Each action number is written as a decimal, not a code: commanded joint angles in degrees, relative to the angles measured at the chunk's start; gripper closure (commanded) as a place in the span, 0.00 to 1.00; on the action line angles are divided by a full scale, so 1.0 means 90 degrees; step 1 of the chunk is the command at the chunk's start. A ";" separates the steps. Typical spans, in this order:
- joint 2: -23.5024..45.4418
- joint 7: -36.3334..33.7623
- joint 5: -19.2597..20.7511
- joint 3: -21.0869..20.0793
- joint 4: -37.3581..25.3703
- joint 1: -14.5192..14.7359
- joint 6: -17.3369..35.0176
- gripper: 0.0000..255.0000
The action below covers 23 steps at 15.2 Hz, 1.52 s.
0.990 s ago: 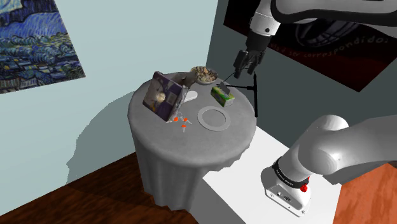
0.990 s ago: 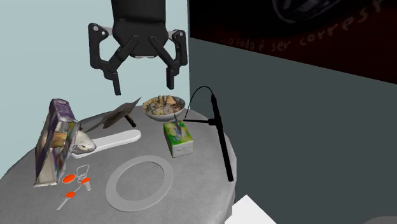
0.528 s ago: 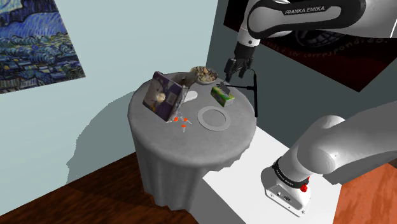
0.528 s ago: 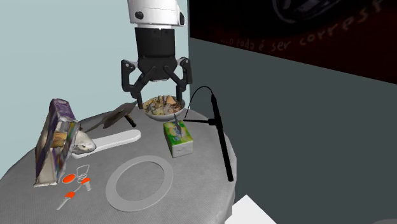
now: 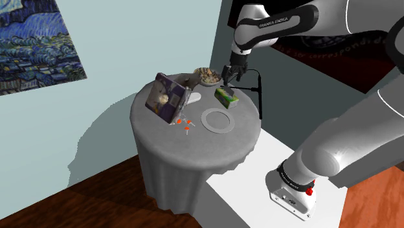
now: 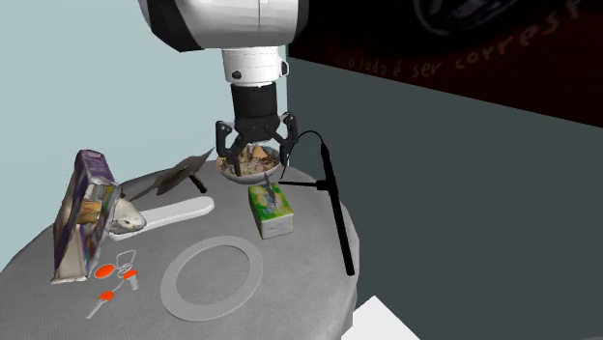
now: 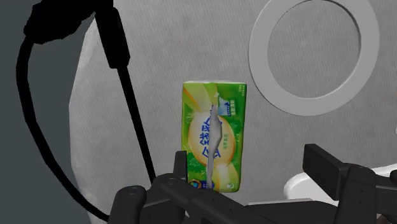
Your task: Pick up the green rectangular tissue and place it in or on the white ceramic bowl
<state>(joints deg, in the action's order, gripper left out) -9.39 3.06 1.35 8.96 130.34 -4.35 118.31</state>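
The green tissue pack [image 6: 271,210] lies flat on the round grey table [image 6: 319,299], just in front of the white bowl [image 6: 239,174], which holds brownish scraps. My black gripper [image 6: 253,155] hangs open beside the bowl, a little behind and above the tissue, with nothing between its fingers. In the shoulder view the gripper [image 5: 228,72] sits beside the bowl [image 5: 208,77], with the tissue pack [image 5: 226,97] below it. In the wrist view the tissue pack [image 7: 214,133] lies just ahead of the open gripper [image 7: 248,160], nearer one finger.
A thin black stand with a looping cable [image 6: 335,214] rises close beside the tissue. A flat grey ring [image 6: 212,277] lies nearer the table's front. A purple bag [image 6: 85,212], a white scoop [image 6: 169,212], a dark flat piece [image 6: 179,174] and small orange-tipped bits [image 6: 111,285] occupy the other side.
The gripper has come down and moved toward the bowl, ending low beside it. Its fingers stay open. Nothing on the table has shifted.
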 commanded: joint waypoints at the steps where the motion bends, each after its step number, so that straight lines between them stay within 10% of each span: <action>1: 0.0473 0.0076 0.0022 0.0081 -0.0208 -0.0059 0.0242 0.00; 18: 0.0997 0.0148 -0.0025 0.0125 0.0033 -0.0094 0.0991 0.00; 19: 0.0997 0.0148 -0.0025 0.0125 0.0033 -0.0094 0.0991 1.00; 23: 0.0997 0.0148 -0.0025 0.0125 0.0032 -0.0094 0.0991 1.00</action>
<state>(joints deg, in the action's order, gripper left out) -0.43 4.39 1.13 10.09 130.62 -5.20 127.22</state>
